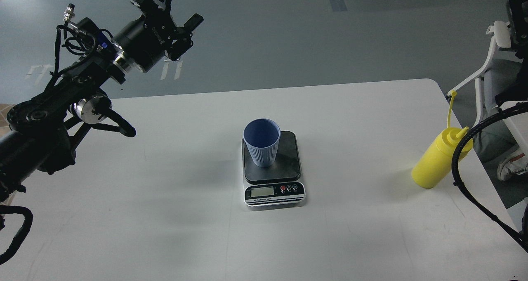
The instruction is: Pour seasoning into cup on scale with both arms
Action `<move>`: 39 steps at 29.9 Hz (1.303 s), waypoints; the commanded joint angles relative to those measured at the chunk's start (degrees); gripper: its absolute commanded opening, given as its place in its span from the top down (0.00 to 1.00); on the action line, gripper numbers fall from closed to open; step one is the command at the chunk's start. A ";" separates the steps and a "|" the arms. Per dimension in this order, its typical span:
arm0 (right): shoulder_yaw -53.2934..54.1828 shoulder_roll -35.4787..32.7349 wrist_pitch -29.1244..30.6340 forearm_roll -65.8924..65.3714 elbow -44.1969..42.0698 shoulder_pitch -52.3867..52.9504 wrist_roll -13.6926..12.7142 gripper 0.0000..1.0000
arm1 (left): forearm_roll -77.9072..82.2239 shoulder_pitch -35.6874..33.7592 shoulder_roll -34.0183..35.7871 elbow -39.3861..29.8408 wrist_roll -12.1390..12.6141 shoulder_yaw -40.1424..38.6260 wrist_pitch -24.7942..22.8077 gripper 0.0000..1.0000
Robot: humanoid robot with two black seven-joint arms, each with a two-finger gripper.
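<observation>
The blue ribbed cup (pixel 261 142) stands upright on the left part of the scale's dark plate (pixel 286 157), at the table's middle. The scale's silver front panel (pixel 274 192) faces me. The yellow seasoning bottle (pixel 436 162) stands alone near the table's right edge, its tethered cap (pixel 453 94) sticking up. My left gripper (pixel 177 2) is raised high at the upper left, far from the cup, open and empty; one finger is cut off by the top edge. My right gripper is out of view; only a black cable (pixel 464 149) crosses in front of the bottle.
The white table (pixel 165 215) ends just right of the bottle at a rounded corner. A white frame (pixel 491 62) stands beyond that edge. A black part of the right arm (pixel 519 4) shows at the top right corner.
</observation>
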 commanded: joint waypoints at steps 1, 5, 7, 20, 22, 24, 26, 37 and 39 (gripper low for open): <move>3.51 -2.33 1.58 11.58 -1.87 -4.66 -5.15 0.00 | 0.09 1.06 -0.18 -0.05 -0.01 0.31 0.15 0.02; 5.54 -2.24 5.10 17.49 -3.02 -9.41 -11.49 0.00 | 0.09 1.24 -0.27 -0.05 -0.01 0.40 0.15 0.02; 5.28 -1.89 5.59 20.21 -5.72 -14.23 -14.39 0.00 | 0.27 1.33 -0.62 -0.14 -0.01 0.49 0.41 0.02; -3.59 3.47 5.59 20.23 -8.30 -27.35 -17.09 0.00 | 0.71 2.47 -1.06 -0.67 -0.01 0.67 0.50 0.02; -4.65 3.47 5.59 19.96 -7.59 -27.71 -17.09 0.00 | 0.80 2.47 -0.97 -0.67 -0.01 0.67 0.50 0.02; -5.18 3.47 5.59 19.87 -7.15 -27.88 -17.09 0.00 | 0.71 2.47 -0.71 -0.67 -0.01 0.67 0.41 0.02; -5.18 3.47 5.59 19.78 -7.32 -28.14 -17.09 0.00 | 0.71 2.47 -0.36 -0.67 -0.01 0.67 0.24 0.02; -4.30 3.47 5.59 19.70 -9.51 -30.69 -17.09 0.00 | 0.71 3.35 0.09 -0.67 -0.01 0.49 0.06 0.02; -4.65 3.47 5.59 19.43 -10.31 -31.40 -17.09 0.00 | 0.71 3.35 0.00 -0.67 -0.01 0.40 0.06 0.02</move>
